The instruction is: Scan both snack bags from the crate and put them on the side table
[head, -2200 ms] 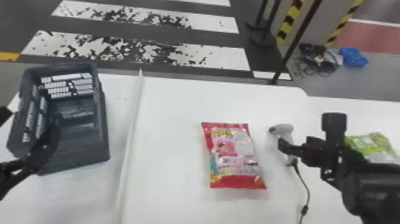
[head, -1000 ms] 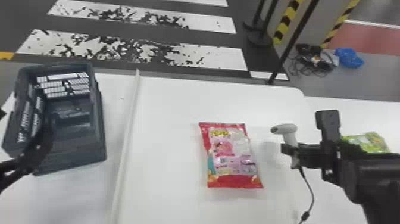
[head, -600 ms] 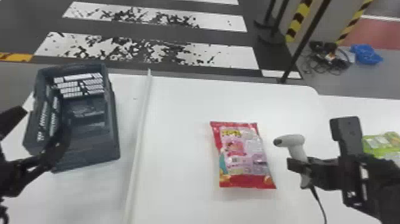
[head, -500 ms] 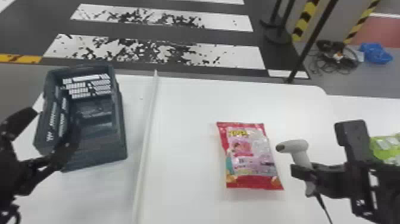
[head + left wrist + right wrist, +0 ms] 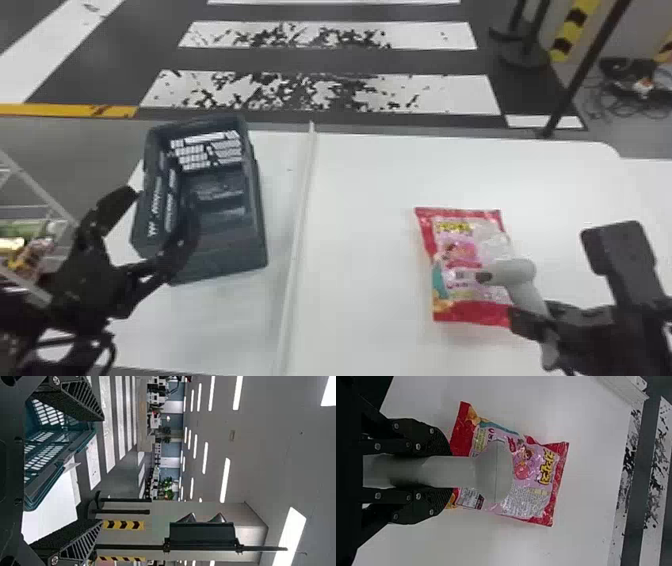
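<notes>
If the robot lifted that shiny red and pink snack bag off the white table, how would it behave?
The bag would probably flex and crinkle, since its thin film looks wrinkled. Its glossy surface might be slippery. Lying flat on the table, it seems more apt to slide than roll.

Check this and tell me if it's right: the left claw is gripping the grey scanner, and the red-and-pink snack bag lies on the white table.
Wrong claw: the right claw is gripping the grey scanner, as the right wrist view shows. The red-and-pink snack bag does lie on the white table.
</notes>
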`<state>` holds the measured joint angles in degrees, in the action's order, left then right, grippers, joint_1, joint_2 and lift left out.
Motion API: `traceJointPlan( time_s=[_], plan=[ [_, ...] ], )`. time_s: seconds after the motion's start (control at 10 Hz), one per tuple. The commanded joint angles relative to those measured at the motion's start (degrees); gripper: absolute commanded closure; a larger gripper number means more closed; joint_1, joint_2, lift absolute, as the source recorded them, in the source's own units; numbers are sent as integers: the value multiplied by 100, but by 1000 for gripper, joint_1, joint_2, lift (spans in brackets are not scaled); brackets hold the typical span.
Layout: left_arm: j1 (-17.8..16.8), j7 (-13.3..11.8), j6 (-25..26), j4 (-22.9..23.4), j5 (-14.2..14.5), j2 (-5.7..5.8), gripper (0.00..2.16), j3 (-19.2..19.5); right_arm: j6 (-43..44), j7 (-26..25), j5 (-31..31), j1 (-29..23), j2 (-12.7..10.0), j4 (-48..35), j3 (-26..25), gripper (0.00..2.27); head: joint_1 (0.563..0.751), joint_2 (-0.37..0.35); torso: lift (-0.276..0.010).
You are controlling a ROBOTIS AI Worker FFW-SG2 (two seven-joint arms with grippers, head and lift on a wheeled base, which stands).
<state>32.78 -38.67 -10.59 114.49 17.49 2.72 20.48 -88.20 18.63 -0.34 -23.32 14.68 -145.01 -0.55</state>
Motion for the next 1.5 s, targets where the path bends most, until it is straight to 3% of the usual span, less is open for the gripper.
traceJointPlan(
  time_s=[0.0,0.3,0.6,1.1,1.4],
  plan=[
    [0,0,1,-5,0,0,87,0,-88,-8,280,64,-1,-19,433,2256,695,92,-87],
    [0,0,1,-5,-9,-9,87,-9,-106,-167,631,398,-27,192,1031,2256,695,136,-87],
    [0,0,1,-5,-9,-9,87,0,-176,-237,807,539,-71,412,1268,2256,695,158,-87],
    [26,9,1,47,-9,-9,87,-9,-158,-272,798,574,-80,377,1233,2256,695,161,-87],
    [70,184,36,170,-9,-17,87,-150,-106,-334,667,574,-80,280,723,2256,695,138,-87]
  ],
)
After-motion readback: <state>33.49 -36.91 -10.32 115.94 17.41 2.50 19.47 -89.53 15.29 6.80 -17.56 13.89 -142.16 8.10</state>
